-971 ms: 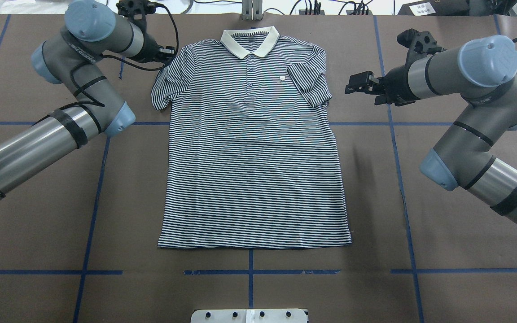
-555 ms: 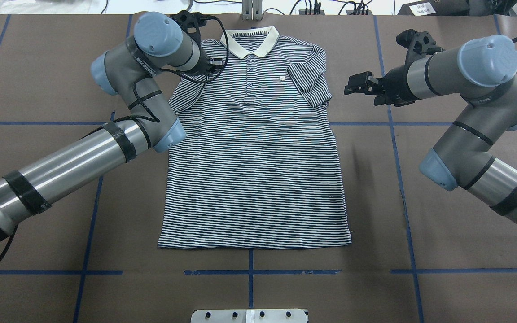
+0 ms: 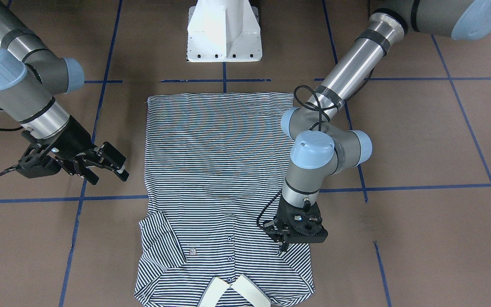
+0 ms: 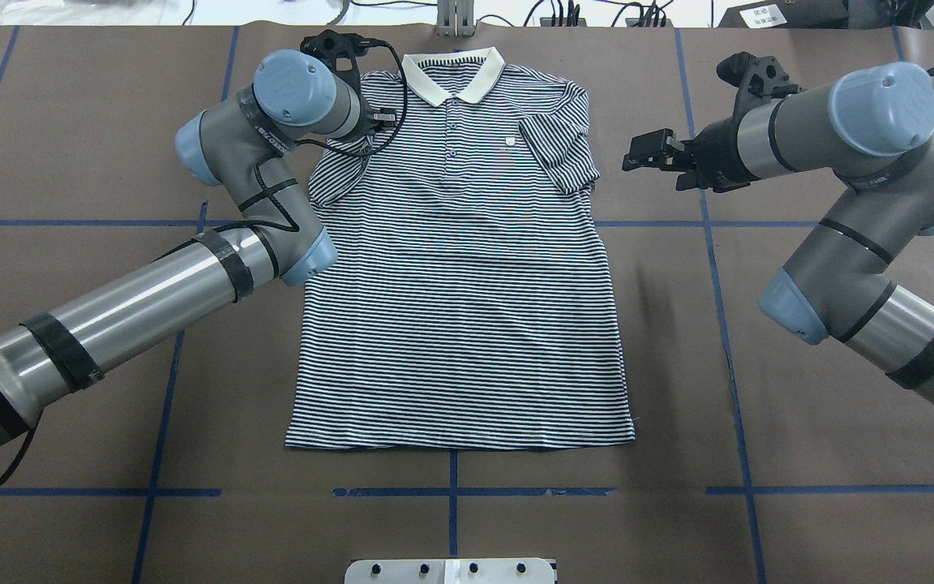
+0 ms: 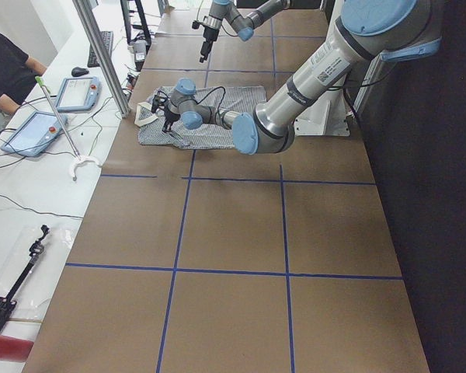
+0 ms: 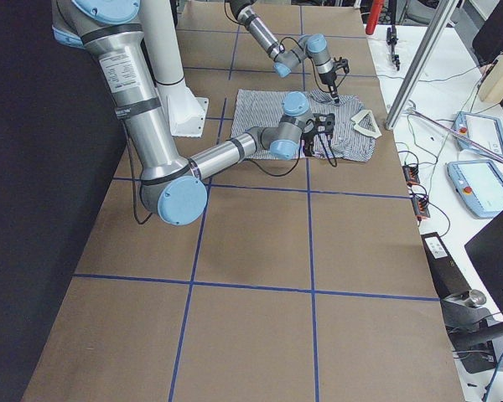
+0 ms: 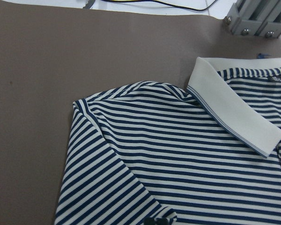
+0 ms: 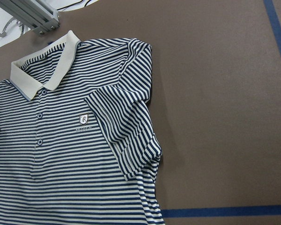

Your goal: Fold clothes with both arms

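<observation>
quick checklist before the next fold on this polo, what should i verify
1. Polo shirt lies flat with a straight hem: ok.
2. Right sleeve is folded in over the chest: ok.
3. Left sleeve is turned in over the body: ok.
4. Left gripper, low over that sleeve, is free: not yet, it is shut on the sleeve's edge.
5. Right gripper is open and beside the shirt, not over it: ok.
</observation>
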{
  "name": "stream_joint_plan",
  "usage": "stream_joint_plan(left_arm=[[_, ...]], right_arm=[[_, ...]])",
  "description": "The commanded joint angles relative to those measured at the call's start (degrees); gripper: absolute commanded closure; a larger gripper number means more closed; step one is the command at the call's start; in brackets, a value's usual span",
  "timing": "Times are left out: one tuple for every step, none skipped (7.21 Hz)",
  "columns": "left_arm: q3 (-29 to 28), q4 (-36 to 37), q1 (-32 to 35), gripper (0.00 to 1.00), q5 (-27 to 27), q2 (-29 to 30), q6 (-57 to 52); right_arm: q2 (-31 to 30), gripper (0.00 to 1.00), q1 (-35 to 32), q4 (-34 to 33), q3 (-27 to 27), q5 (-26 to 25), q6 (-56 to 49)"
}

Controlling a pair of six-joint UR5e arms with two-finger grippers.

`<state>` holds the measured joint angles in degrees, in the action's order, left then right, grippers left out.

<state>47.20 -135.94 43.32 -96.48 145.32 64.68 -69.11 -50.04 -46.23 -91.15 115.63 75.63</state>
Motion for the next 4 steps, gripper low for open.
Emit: stream_joint_plan(left_arm=[[5.8,-0.1,-0.2,0.3,-0.4,-1.0,2.1],[10.6,0.0,-0.5,0.27,-1.5,-3.3,2.5],[16.9,0.0,-0.8,0.2,-4.7,-7.2,2.6],[24.1,0.8,-2.0,0.2,-6.2,-10.9,3.3]], right_arm=[[-1.3,0.0,0.1,-0.1,-3.0,0.1,0.6],[-1.3,0.0,0.2,-0.2,-3.6,-0.1,1.0],[-1.3,0.0,2.2,-0.7,-3.6,-1.4,3.5],[-1.2,0.0,5.4,-1.1,-4.8,-3.2,12.4]])
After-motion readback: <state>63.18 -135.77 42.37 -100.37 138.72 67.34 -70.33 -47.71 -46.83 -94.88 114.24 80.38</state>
